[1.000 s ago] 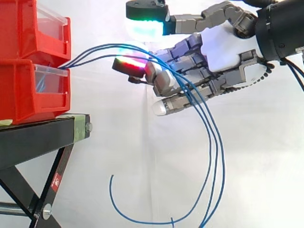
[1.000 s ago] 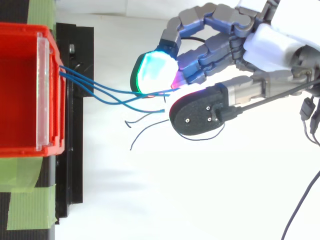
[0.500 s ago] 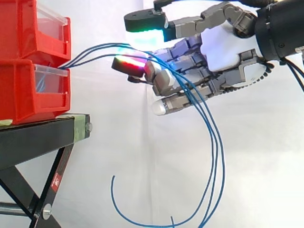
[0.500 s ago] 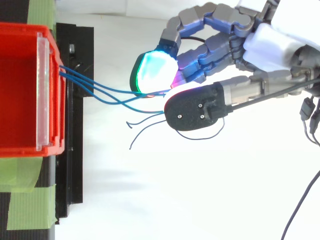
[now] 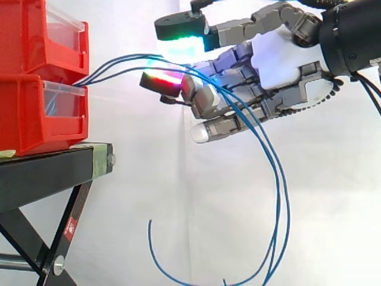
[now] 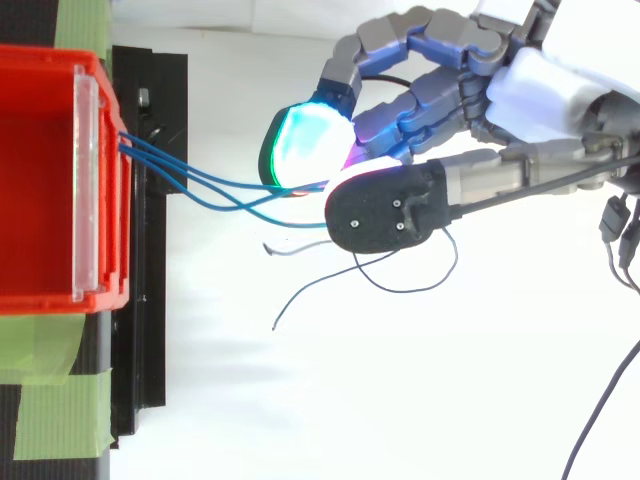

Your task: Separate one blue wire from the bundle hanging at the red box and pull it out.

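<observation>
A bundle of thin blue wires is seen leaving the front of the stacked red plastic bins on the black metal stand, where about 3 strands can be told apart from above. From there the wires are carried in a shallow arc to the grey robot hand, are draped over its curled fingers, and are left hanging in a long loop with a free end curling up below. Compared with 1 second ago, the black-backed thumb has been brought closer to the cyan-glowing fingertip, so that the gap seen from above is now almost shut where the wires converge. The loose ends below the thumb have been dragged into a new shape, and in the side view the hanging loop has been drawn a little to the right. The hand is therefore judged to be clamped on the wires in a pinch. How many strands lie inside that pinch cannot be told. This suggests that the grasp has just been made and that no wire has been pulled out yet: all strands remain anchored at the bins. If more than 1 strand has been caught, the whole bundle could be dragged along.
</observation>
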{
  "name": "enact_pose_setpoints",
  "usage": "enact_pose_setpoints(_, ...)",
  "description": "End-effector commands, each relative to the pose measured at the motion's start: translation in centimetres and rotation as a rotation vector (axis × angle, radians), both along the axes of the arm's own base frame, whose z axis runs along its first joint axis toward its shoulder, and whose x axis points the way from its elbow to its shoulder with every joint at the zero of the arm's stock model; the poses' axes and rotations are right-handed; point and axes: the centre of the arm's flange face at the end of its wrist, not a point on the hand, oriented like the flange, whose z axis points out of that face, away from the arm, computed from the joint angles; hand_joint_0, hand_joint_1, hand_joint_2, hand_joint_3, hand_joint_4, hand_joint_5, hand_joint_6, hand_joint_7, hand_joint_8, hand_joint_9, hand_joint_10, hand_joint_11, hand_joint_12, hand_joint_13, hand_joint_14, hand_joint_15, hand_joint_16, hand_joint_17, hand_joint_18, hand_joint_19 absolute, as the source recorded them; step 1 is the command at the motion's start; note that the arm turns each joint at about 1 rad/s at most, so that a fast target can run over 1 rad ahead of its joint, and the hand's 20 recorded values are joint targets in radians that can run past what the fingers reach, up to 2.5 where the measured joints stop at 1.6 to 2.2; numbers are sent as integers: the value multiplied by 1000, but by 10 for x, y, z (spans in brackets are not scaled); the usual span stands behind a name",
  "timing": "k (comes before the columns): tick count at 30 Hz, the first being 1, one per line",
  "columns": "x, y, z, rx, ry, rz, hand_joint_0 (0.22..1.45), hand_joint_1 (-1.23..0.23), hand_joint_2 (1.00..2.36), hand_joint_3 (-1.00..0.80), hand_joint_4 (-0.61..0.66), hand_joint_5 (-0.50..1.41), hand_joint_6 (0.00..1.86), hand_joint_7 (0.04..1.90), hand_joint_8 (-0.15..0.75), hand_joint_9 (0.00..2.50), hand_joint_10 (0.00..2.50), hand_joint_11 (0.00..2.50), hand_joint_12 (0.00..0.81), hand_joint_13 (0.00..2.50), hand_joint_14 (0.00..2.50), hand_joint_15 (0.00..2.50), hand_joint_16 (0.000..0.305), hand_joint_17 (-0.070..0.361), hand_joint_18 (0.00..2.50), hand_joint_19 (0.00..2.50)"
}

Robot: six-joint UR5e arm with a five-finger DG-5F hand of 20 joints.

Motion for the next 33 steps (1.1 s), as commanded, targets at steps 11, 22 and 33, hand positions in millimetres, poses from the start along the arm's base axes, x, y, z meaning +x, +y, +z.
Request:
enact_pose_setpoints(11,1,1,0,0,-4,2,607,-614,1006,-116,180,-200,909,822,357,1021,4,1414,452,1079,90,1479,60,135,737,488)
enact_pose_setpoints(22,1,1,0,0,-4,2,563,-512,1140,-116,177,-186,912,844,387,1087,0,1384,493,1096,188,1404,66,148,783,481)
enact_pose_setpoints(33,1,2,0,1,-5,3,552,-477,1004,-216,200,-192,894,849,380,1079,3,1413,489,1098,164,1419,66,148,763,497)
